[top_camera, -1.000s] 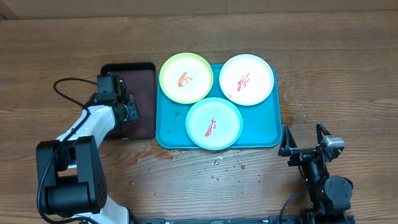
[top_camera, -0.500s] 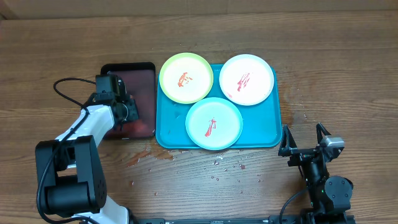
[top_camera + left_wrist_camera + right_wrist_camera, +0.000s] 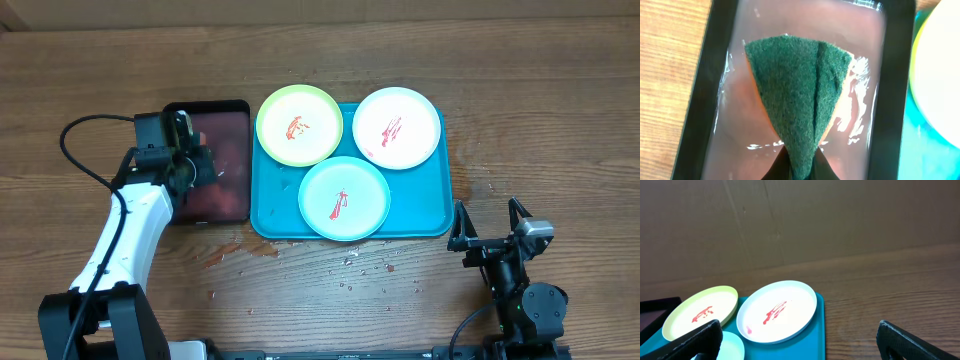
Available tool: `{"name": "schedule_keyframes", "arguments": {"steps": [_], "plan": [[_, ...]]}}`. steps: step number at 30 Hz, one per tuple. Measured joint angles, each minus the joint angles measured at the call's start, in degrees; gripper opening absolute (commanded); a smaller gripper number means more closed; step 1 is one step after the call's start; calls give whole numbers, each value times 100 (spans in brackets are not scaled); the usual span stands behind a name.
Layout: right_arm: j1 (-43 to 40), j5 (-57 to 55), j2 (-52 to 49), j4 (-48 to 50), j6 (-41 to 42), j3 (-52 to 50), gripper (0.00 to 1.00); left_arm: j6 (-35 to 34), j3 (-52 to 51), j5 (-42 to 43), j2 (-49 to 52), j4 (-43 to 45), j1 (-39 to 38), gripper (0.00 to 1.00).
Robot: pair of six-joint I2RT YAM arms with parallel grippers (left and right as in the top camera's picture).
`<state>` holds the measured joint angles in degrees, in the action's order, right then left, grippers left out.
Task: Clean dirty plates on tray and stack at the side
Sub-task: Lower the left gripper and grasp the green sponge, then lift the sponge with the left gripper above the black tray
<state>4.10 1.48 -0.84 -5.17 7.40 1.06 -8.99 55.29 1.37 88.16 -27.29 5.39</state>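
Holding green sponge in shut left fingers over dark-red tray, left of frame. Right fingers wide, lower right, amid open worktop. On turquoise tray, centre: yellow-green plate and white plate overhanging top rim, mint plate inside. Since earlier: left fingers closed, shifted up-left.

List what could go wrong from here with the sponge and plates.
The left gripper pinches the green sponge by one narrow end, so it may fold or slip while scrubbing. The yellow-green plate overhangs the rim of the turquoise tray and nothing holds it; pressure could tip or slide it.
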Motion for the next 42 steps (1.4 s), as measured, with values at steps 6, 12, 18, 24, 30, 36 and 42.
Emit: {"name": "schedule_keyframes", "arguments": {"steps": [6,12,18,24,30,36,42], "plan": [[0,0,0,0,2,0,100,-26,7,-101,-2,-321,-4,4],[0,-2,0,2,2,0,100,-101,7,-90,-2,-487,-4,4],[2,0,0,2,4,0,100,-133,7,44,-2,-562,-4,5],[2,0,0,2,2,0,100,-262,7,63,-2,-597,-4,4],[0,-2,0,2,4,0,100,-616,7,179,-2,-590,-4,4],[2,0,0,4,2,0,100,-763,7,461,-2,-463,-4,4],[0,-2,0,0,0,0,100,-828,7,887,-2,-393,-4,4]]}}
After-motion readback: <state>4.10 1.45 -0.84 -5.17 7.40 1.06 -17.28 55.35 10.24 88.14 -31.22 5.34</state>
